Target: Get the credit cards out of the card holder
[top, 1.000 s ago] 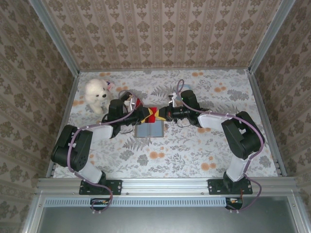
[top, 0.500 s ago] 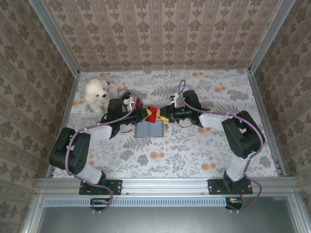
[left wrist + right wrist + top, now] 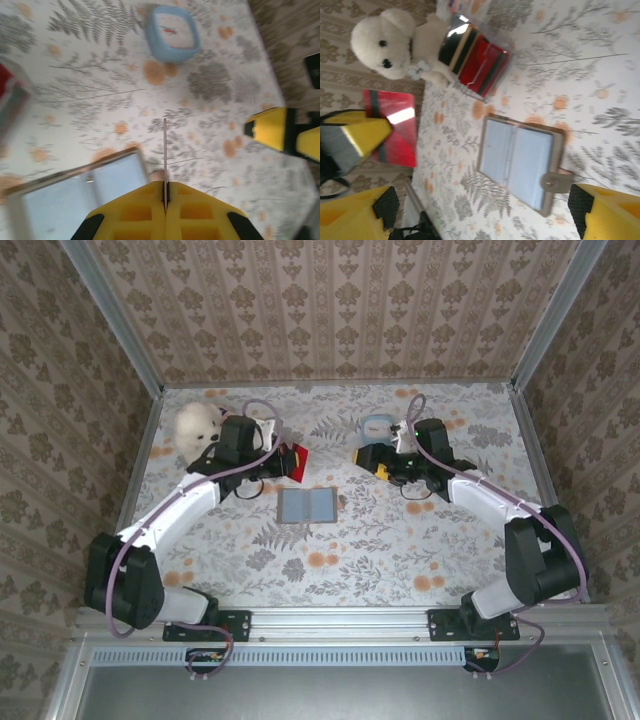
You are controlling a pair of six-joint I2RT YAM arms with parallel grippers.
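Red card is pinched edge-on by the left gripper; so thin a hold may let it slip. Right gripper stands spread, empty, apart from the card holder.

In the left wrist view the card holder is blurred and cut by the lower edge; over it, the credit card in the left tool shows edge-on, perhaps red.

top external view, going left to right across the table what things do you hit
white plush toy → card holder → small blue box; the red card and the right gripper overlap those sideways, so they are left out
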